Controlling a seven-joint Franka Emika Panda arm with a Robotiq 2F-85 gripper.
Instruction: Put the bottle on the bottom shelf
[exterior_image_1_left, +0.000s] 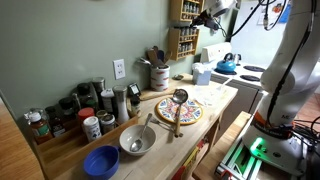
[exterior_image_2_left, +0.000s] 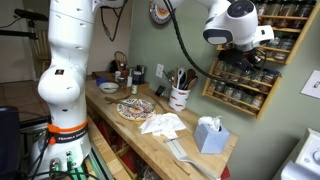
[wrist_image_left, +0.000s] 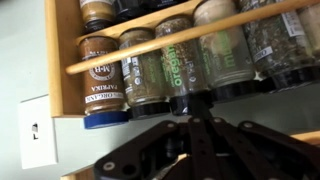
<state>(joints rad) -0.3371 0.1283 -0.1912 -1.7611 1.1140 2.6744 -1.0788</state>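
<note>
In the wrist view my gripper (wrist_image_left: 190, 102) is shut, its dark fingers pressed together with nothing between them. The tips meet the dark cap of a green-labelled bottle (wrist_image_left: 183, 62). That bottle stands in a row of spice jars behind a wooden rail (wrist_image_left: 200, 35) of the honey-brown rack, with one jar between it and a paprika jar (wrist_image_left: 103, 75). Which tier this is I cannot tell from the wrist view. In both exterior views the gripper (exterior_image_2_left: 258, 62) (exterior_image_1_left: 205, 18) is at the rack, higher than the bottom shelf (exterior_image_2_left: 240, 100) (exterior_image_1_left: 183, 53), which is lined with jars.
Below the rack a wooden counter (exterior_image_2_left: 150, 140) carries a patterned plate (exterior_image_1_left: 180, 110), a utensil crock (exterior_image_2_left: 179, 98), a tissue box (exterior_image_2_left: 208, 135), bowls (exterior_image_1_left: 137, 140) and a cluster of jars (exterior_image_1_left: 85, 110). A blue kettle (exterior_image_1_left: 227, 66) sits on the stove. A white wall plate (wrist_image_left: 35, 130) is beside the rack.
</note>
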